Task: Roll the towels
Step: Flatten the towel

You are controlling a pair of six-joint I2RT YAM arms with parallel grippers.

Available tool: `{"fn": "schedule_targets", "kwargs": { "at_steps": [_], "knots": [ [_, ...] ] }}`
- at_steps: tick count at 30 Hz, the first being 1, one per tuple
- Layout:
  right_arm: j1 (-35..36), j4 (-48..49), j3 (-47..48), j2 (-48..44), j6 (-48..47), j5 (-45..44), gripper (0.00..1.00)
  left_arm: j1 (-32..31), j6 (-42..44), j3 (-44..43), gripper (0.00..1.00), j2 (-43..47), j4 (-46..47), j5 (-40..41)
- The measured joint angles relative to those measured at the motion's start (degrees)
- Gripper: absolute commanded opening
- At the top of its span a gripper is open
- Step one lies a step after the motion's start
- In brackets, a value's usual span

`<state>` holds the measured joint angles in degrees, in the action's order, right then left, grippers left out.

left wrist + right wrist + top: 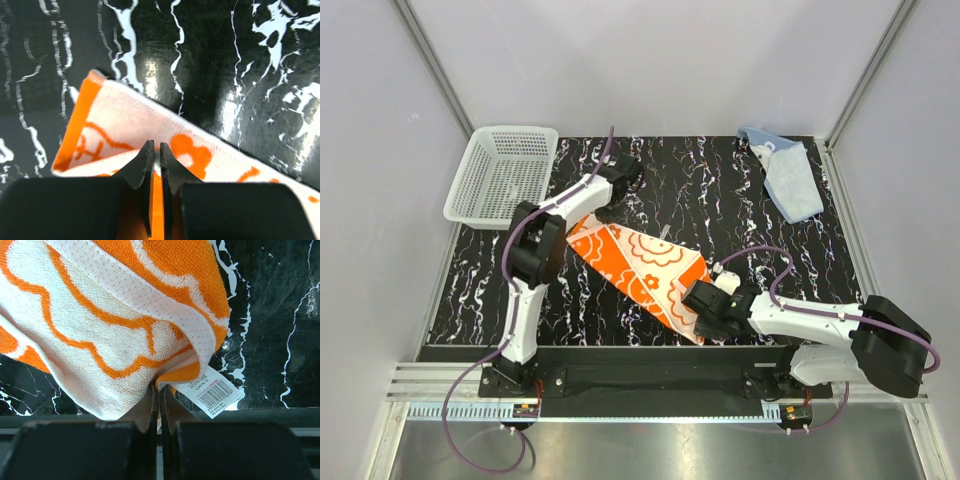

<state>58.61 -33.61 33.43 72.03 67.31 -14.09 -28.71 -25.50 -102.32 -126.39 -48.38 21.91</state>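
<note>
The orange towel (640,262) with white prints lies stretched diagonally across the black marbled table, folded into a long strip. My left gripper (617,185) is shut on its far-left end; in the left wrist view the jaws pinch the cloth (130,122). My right gripper (705,312) is shut on its near-right end; the right wrist view shows the cloth (115,315) bunched at the jaws, with a white barcode label (214,390) hanging beside them. The light blue towel (790,175) lies crumpled at the far right corner, away from both grippers.
A white mesh basket (503,172) stands at the far left, partly off the table's left edge. White walls and metal posts enclose the table. The near table edge (260,415) runs just under my right gripper.
</note>
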Motion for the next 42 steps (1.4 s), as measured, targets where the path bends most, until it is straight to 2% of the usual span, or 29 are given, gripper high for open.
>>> {"fn": "schedule_targets", "kwargs": {
  "at_steps": [10, 14, 18, 20, 23, 28, 32, 35, 39, 42],
  "knots": [
    [0.0, -0.13, 0.13, 0.04, 0.0, 0.0, 0.0, -0.09, -0.31, 3.26, 0.0, 9.6, -1.2, 0.66],
    [0.0, -1.73, 1.01, 0.07, -0.55, -0.74, 0.0, -0.09, -0.59, 8.41, 0.0, 16.22, -1.36, 0.72],
    [-0.83, -7.13, 5.81, -0.55, -3.04, -3.32, 0.0, -0.09, -0.96, 13.84, 0.0, 23.74, -1.77, 0.85],
    [-4.31, -7.65, 9.18, -1.14, -5.49, -2.8, 0.0, -0.09, -1.11, 15.02, 0.0, 27.02, -2.6, 0.85],
    [-13.29, -6.95, 13.35, -1.75, -10.16, -1.25, 0.0, -0.09, -1.14, 15.15, 0.0, 30.93, -2.8, 0.83],
    [-23.52, -8.07, 21.99, 0.96, -18.14, 1.55, 0.0, -0.09, -1.03, 13.99, 0.0, 33.9, -4.02, 0.76],
    [-31.82, -7.74, 30.4, 6.51, -23.34, 8.37, 0.0, 0.04, -0.24, 9.64, 0.0, 33.86, -5.81, 0.33],
    [-39.54, -8.44, 38.34, 13.09, -26.51, 14.53, 0.0, 0.61, 0.92, 2.32, 0.0, 32.46, -7.37, -1.14],
    [-45.97, -11.85, 54.4, 24.24, -30.34, 20.04, 0.0, 2.01, 3.28, -15.63, 0.0, 25.46, -8.5, -4.24],
    [-48.06, -15.15, 66.66, 30.69, -32.72, 21.88, 0.0, 2.99, 4.9, -30.51, 0.0, 18.69, -10.19, -6.6]
  ]
}}
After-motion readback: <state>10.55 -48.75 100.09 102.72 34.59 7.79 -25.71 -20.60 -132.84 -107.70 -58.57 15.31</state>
